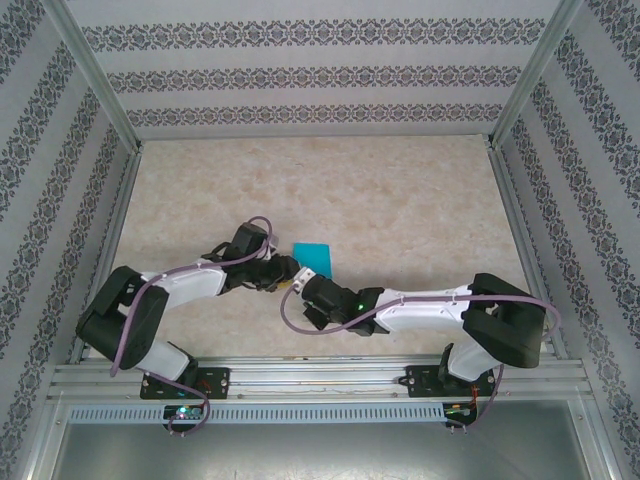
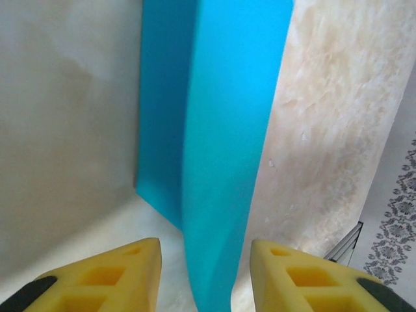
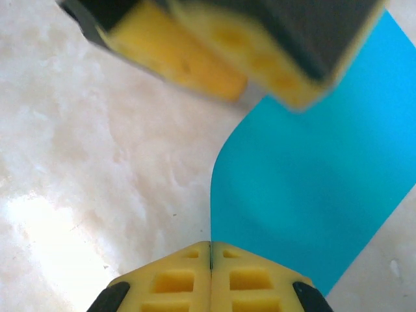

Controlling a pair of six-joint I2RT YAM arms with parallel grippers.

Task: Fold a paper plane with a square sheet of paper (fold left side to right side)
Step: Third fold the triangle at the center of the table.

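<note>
Reaching inward, right gripper (image 3: pixel 210 247) pinches the square sheet of paper (image 3: pixel 312 182); left gripper (image 2: pixel 205 252) gapes wide.

Square sheet of paper (image 2: pixel 224 130) in front of my left gripper (image 2: pixel 205 260) is plain teal-blue, no print. My fingers (image 2: pixel 123 276) are yellow, black further back. Table (image 2: pixel 325 130) underneath is creamy beige marble, walls (image 1: pixel 320 75) beyond are white with dark floral stripes.
</note>
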